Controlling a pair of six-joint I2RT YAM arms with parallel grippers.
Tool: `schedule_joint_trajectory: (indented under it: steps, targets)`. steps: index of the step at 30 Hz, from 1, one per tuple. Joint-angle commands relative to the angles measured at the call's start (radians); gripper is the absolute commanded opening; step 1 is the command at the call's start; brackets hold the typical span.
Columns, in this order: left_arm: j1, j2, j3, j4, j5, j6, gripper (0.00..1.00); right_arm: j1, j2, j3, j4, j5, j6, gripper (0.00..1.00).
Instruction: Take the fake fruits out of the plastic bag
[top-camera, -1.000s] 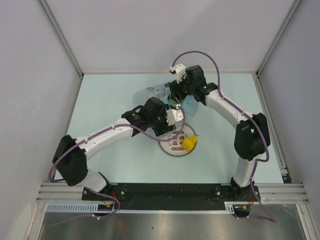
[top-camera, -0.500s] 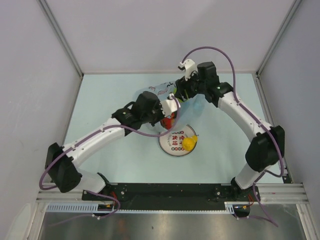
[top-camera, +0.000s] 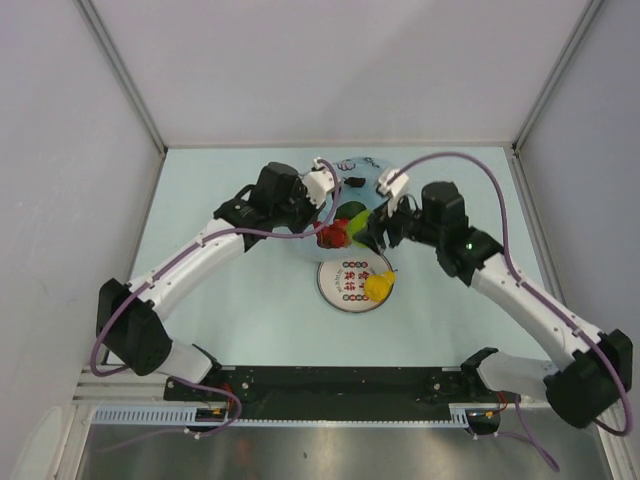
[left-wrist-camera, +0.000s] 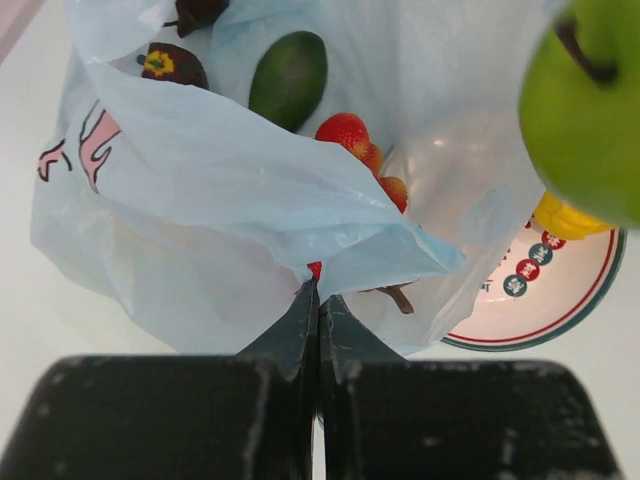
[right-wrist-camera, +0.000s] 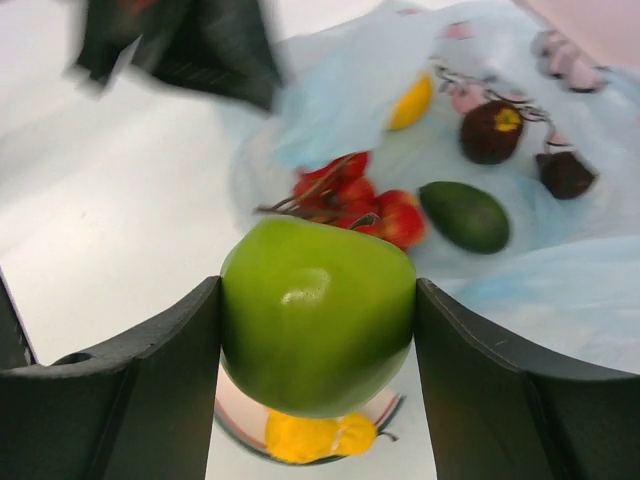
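Observation:
The plastic bag (top-camera: 350, 195) lies crumpled at the table's middle, its mouth open. My left gripper (top-camera: 325, 200) is shut on the bag's edge (left-wrist-camera: 318, 290). Inside the plastic bag (right-wrist-camera: 330, 110) lie a cluster of red berries (left-wrist-camera: 350, 135), a dark green fruit (left-wrist-camera: 288, 78) and a yellow piece (right-wrist-camera: 412, 100). My right gripper (right-wrist-camera: 318, 320) is shut on the green apple (right-wrist-camera: 318, 315) and holds it above the plate's far rim, just off the bag. In the top view the green apple (top-camera: 352, 222) sits beside the red berries (top-camera: 330, 235).
A round white plate (top-camera: 345, 295) with red lettering lies just near of the bag, with a yellow fruit (top-camera: 378, 286) on its right side. Two dark brown fruits (right-wrist-camera: 490, 130) lie deeper in the bag. Grey walls enclose the table on three sides.
My left gripper has shut on the bag's edge. My right gripper has carried the green apple out of the bag towards the plate.

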Motion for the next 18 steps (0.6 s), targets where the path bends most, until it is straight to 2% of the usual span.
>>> schedule_joint_trajectory:
  steps: [1,2,3,5,10,13,18]
  targets:
    - [0.009,0.015,0.062,-0.025,0.042,-0.016,0.0,0.156,-0.206,-0.194,0.27,0.163,-0.132,0.07]
    - [0.012,0.019,0.064,-0.027,0.045,-0.014,0.0,0.186,-0.236,-0.242,0.325,0.208,-0.222,0.06]
    - [0.012,0.021,0.07,-0.034,0.045,-0.013,0.0,0.212,-0.27,-0.345,0.353,0.227,-0.258,0.02]
    - [0.013,0.03,0.076,-0.042,0.048,-0.008,0.0,0.285,-0.351,-0.44,0.411,0.276,-0.348,0.0]
    - [0.015,0.048,0.096,-0.053,0.045,-0.002,0.0,0.4,-0.431,-0.613,0.422,0.335,-0.439,0.0]
    - [0.016,0.05,0.097,-0.05,0.047,-0.007,0.0,0.444,-0.43,-0.601,0.345,0.313,-0.494,0.0]
    - [0.016,0.033,0.088,-0.028,0.053,-0.008,0.0,0.43,-0.385,-0.506,0.157,0.304,-0.652,0.0]
